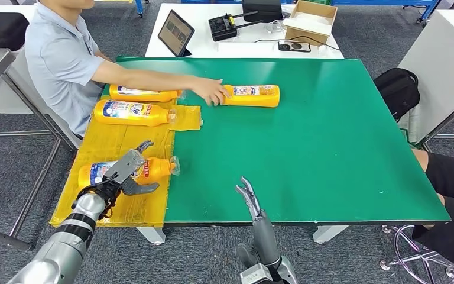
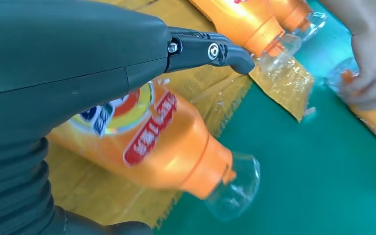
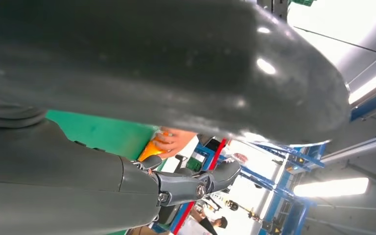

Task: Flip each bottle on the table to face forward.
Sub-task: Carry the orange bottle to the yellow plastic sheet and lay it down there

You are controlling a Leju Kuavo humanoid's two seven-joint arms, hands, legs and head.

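Four orange bottles are on your green counter [image 1: 331,148] right now, all lying on their sides. The nearest bottle [image 1: 127,170] sits on the yellow sheet [image 1: 118,142] at the counter's near left corner, label up, with its clear cap pointing toward the green surface. Your left robot hand [image 1: 129,174] is right over it with fingers spread apart; from the left wrist view one dark finger [image 2: 210,50] hangs above the bottle body, and you can't really tell if anything is actually touching it. It's not gripping it, anyway.

Two more bottles lie further back on the same sheet, the middle bottle [image 1: 133,112] and the back bottle [image 1: 145,93], caps also toward the green. The far bottle [image 1: 253,95] is out on the bare green surface, and a person's hand [image 1: 211,92] is on its cap end.

Your right robot hand [image 1: 249,198] hovers at the near edge of the counter, fingers straight and loosely apart, holding nothing.
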